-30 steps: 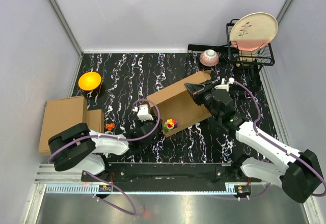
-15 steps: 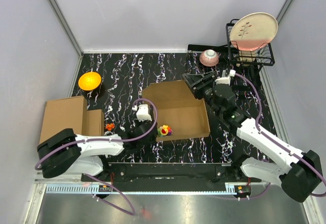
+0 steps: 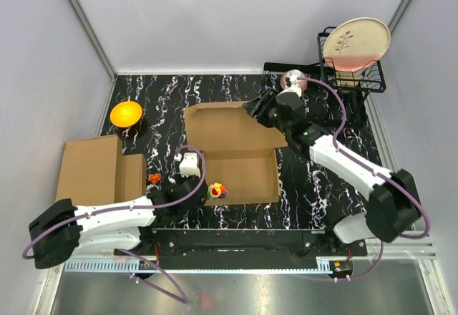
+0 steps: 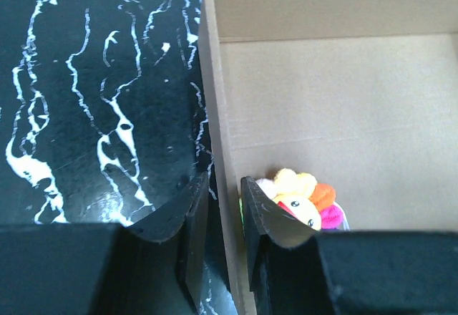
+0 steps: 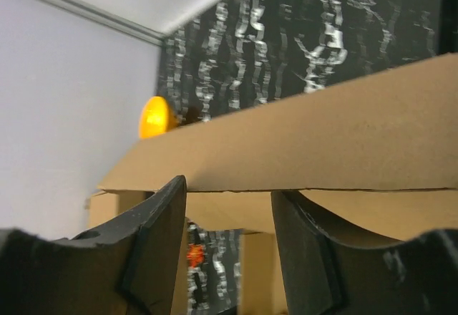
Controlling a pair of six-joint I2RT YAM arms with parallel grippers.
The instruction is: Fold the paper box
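The paper box (image 3: 243,172) lies open in the middle of the table, a shallow brown cardboard tray with its lid flap (image 3: 222,123) raised at the far side. A bright plush toy (image 3: 216,190) sits in its near left corner. My left gripper (image 3: 201,190) is shut on the box's left wall (image 4: 217,114), one finger (image 4: 192,215) outside it and the other (image 4: 266,218) inside next to the toy (image 4: 304,199). My right gripper (image 3: 254,109) is open at the lid's far right corner. The lid's edge (image 5: 322,143) runs just past its fingertips (image 5: 161,215).
A stack of closed cardboard boxes (image 3: 89,168) lies at the left, with a small orange toy (image 3: 154,178) beside it. An orange bowl (image 3: 126,113) sits at the far left. A pink bowl (image 3: 293,80) and a black wire rack (image 3: 368,82) holding a plate (image 3: 356,43) stand at the far right.
The box went from tilted and skewed to flat and square, shifting left. My right gripper let go of the lid, opened and moved to the far side. My left arm drew back to the near left.
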